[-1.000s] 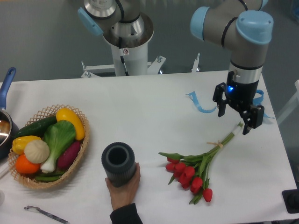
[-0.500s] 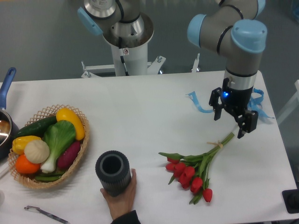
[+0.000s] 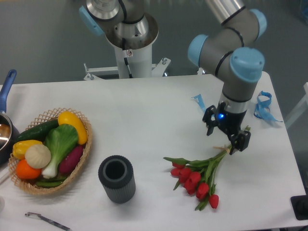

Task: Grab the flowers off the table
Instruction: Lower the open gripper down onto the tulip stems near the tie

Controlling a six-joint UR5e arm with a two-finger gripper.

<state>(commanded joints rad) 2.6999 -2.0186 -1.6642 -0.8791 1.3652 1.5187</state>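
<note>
The flowers [image 3: 199,173] lie on the table [image 3: 144,115] near its right front, red heads toward the front, stems running up under my gripper [image 3: 224,138]. My jaws stand open well above the stems near the string tie; I should settle lower and centre them before closing. I count one bunch, roughly ten blooms, one dark vase [image 3: 117,179], one wicker basket [image 3: 77,163], one blue ribbon [image 3: 263,106].

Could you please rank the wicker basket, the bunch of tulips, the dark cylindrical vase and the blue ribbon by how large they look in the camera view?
1. Wicker basket, largest.
2. Tulips, clearly smaller in spread.
3. Dark vase.
4. Blue ribbon, smallest; the arm may hide part of it, so its full extent is unsure.
</note>
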